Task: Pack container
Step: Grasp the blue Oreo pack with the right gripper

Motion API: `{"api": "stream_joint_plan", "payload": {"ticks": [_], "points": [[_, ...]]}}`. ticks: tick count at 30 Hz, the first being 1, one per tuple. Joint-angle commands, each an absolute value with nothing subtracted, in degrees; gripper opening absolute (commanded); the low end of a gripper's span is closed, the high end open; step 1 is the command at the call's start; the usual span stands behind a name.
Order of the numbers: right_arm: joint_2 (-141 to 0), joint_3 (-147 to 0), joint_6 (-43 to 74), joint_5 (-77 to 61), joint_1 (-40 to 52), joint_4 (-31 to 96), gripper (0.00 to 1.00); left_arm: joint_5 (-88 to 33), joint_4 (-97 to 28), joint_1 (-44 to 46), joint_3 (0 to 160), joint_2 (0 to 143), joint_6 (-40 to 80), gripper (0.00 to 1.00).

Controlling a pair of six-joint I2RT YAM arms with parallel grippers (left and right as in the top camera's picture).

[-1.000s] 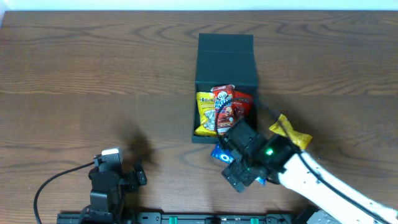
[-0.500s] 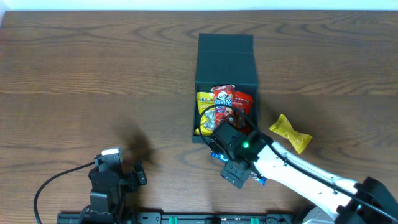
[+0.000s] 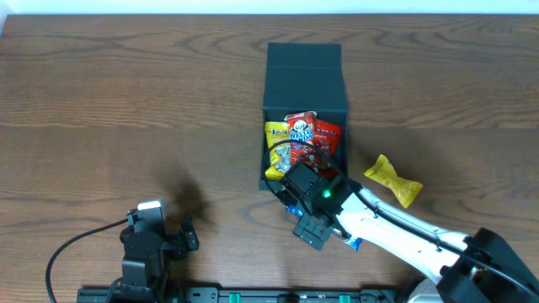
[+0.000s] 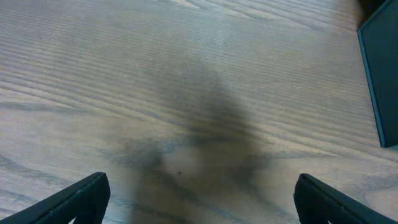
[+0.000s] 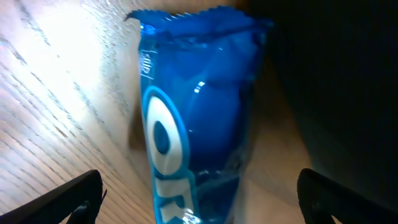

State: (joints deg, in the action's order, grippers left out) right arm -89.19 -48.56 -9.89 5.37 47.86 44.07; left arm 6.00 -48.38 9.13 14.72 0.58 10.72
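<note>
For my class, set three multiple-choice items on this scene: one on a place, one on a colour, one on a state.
1. Where does the loose yellow packet lie relative to the box?
A. inside it
B. on the table to its right
C. on the table to its left

2. What colour is the packet between the right arm's fingers?
A. blue
B. green
C. pink

3. How is the box's lid?
A. shut
B. open
C. taken off

Answers:
1 B: it sits on bare wood right of the box.
2 A: the right wrist view shows a blue wrapper between the open fingers.
3 B: the snacks inside show from above.
</note>
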Motion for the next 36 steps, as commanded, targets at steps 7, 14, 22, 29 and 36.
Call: {"api": "stream_joint_plan", "payload": {"ticks": [7, 14, 22, 29, 36], "points": [[-89.71, -44.86, -10.81, 3.60, 47.55, 43.20, 0.99, 6.15, -52.29, 9.26, 14.79, 0.23, 10.50, 0.95], [-89.71, -43.33, -9.65, 3.57, 47.53, 41.21, 0.99, 6.17, -52.29, 9.26, 14.79, 0.23, 10.50, 0.95], [-89.71, -43.33, -9.69, 2.76, 47.53, 40.64, 0.71, 6.17, -52.29, 9.26, 14.79, 0.23, 10.50, 0.95], [-89.69, -43.33, -9.69, 1.85, 47.55, 40.66, 0.63, 6.17, -52.29, 9.26, 14.79, 0.23, 10.50, 0.95], [-89.69, -43.33, -9.69, 1.02, 47.55, 40.71, 0.45, 6.17, -52.29, 9.26, 14.79, 0.23, 10.50, 0.95]]}}
